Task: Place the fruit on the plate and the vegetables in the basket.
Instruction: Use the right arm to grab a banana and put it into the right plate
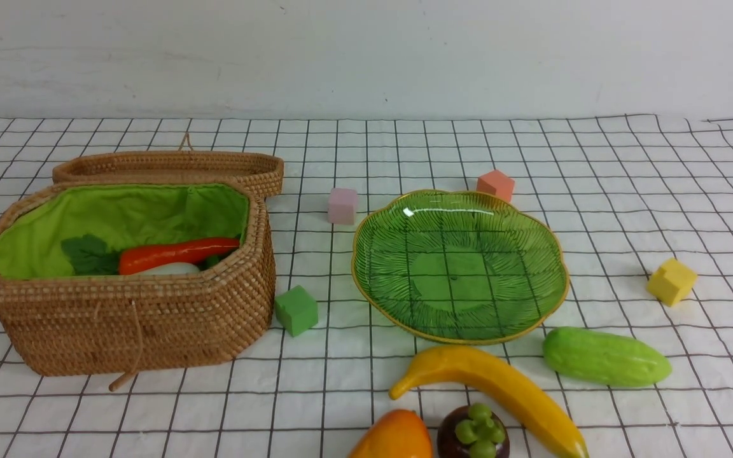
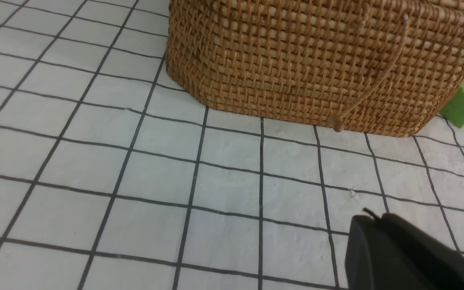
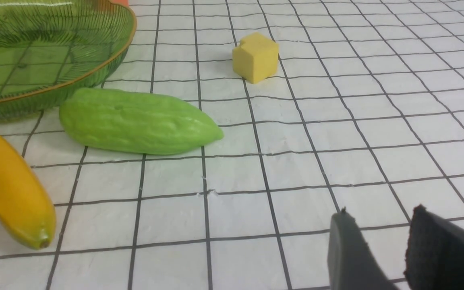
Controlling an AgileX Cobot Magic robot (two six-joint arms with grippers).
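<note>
We find the plate [image 1: 455, 267] bare and all three fruits on the cloth at its near side: the banana [image 1: 500, 388] just below the rim, the mango [image 1: 395, 437] and mangosteen [image 1: 473, 436] at the front view's lower edge, partly cut off. The basket [image 1: 131, 324] stands open well to the left, with the carrot [image 1: 179, 252] and radish [image 1: 169, 270] inside. The cucumber [image 1: 605, 357] lies outside it, close to the plate's rim and the banana's far end. In our judgement, this crowding is the main hazard: a pinch on the cucumber may nudge the glass dish or the banana, and its smooth, tapered body may slip during the long carry across to the basket. The round mangosteen may roll on the shallow dish. The green cube [image 1: 296, 310] beside the basket may be mistaken for a vegetable, and the yellow cube [image 1: 671, 281] for fruit. The left gripper [image 2: 371, 225] shows as one closed block, empty, near the basket's front wall. The right gripper [image 3: 381, 219] has its jaws apart with nothing between them, short of the cucumber. We find no brand, label or legible writing.
</note>
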